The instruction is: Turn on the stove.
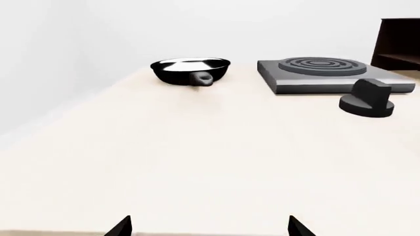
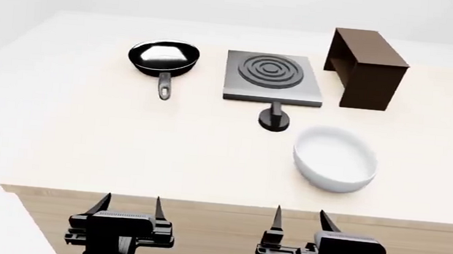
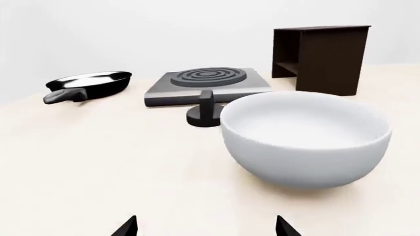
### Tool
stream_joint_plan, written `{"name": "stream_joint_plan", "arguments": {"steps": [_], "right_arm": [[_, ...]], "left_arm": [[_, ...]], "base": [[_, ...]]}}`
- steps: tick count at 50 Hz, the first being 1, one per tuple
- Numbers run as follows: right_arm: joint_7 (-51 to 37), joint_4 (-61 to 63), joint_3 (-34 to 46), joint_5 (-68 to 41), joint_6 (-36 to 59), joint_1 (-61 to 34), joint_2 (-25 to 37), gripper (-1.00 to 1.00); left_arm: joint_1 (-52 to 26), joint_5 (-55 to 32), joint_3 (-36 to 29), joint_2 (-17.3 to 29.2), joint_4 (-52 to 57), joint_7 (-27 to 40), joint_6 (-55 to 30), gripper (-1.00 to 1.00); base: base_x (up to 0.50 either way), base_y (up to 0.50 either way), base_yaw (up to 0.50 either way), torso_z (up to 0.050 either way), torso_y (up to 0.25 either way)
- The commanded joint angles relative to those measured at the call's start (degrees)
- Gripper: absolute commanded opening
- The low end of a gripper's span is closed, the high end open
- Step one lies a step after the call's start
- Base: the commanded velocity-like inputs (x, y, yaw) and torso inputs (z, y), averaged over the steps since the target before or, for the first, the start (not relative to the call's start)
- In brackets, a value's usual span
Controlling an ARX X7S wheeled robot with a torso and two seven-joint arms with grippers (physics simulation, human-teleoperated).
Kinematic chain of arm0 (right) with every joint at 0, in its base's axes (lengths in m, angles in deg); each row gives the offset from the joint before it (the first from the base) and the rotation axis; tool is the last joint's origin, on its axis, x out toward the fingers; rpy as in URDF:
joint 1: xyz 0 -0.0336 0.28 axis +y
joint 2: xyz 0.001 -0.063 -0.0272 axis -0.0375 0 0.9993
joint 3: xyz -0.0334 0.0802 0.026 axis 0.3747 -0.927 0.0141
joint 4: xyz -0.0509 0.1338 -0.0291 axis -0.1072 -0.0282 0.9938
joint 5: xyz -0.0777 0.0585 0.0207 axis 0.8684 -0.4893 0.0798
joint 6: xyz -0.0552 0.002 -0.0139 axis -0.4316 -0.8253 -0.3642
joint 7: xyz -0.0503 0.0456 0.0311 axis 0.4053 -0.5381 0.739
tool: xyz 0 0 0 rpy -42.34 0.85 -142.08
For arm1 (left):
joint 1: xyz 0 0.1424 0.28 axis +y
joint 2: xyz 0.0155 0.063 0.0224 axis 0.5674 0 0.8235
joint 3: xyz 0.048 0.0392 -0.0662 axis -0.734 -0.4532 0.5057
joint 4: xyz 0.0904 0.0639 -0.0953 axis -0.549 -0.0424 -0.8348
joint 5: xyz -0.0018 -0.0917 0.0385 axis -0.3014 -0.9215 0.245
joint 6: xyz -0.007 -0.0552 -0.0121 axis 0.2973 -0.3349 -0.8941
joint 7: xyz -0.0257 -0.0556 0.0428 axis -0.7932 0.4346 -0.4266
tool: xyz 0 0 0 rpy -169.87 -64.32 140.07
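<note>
Both grippers, left (image 2: 133, 206) and right (image 2: 300, 218), hover off the desk (image 2: 126, 149), fingers apart; knob (image 2: 274, 118) untouched by the stove (image 2: 273, 77).

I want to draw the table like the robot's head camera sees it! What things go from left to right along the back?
Frying pan → stove → brown wooden box. The knob and white bowl sit nearer, so I left them out.

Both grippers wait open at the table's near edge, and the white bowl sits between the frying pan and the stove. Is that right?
Not quite. The head view shows the white bowl in front of the stove, near the knob, on the side away from the frying pan. The left gripper and right gripper are open at the near edge.
</note>
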Motion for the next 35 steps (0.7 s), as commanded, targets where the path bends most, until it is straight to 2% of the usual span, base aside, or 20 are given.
{"name": "stream_joint_plan", "arguments": {"steps": [1,14,35], "right_arm": [[0.3,-0.3,-0.1,-0.1,-0.1,-0.2,-0.1,1.00],[-1.0,-1.5,0.5,-0.5,-0.7,-1.0,0.0,1.00],[-0.7,-0.5,1.2,-3.6,0.9,-1.1,1.3,1.00]], "left_arm": [[0.2,-0.2,0.1,-0.1,-0.3,-0.8,2.1,1.00],[0.2,-0.8,-0.7,0.5,-0.3,-0.1,2.2,1.00],[0.0,-1.6,-1.7,1.3,-0.6,0.9,2.5,1.00]], "base": [[0.00,0.50,0.00,0.000,0.000],[0.00,0.50,0.00,0.000,0.000],[0.00,0.00,0.00,0.000,0.000]]}}
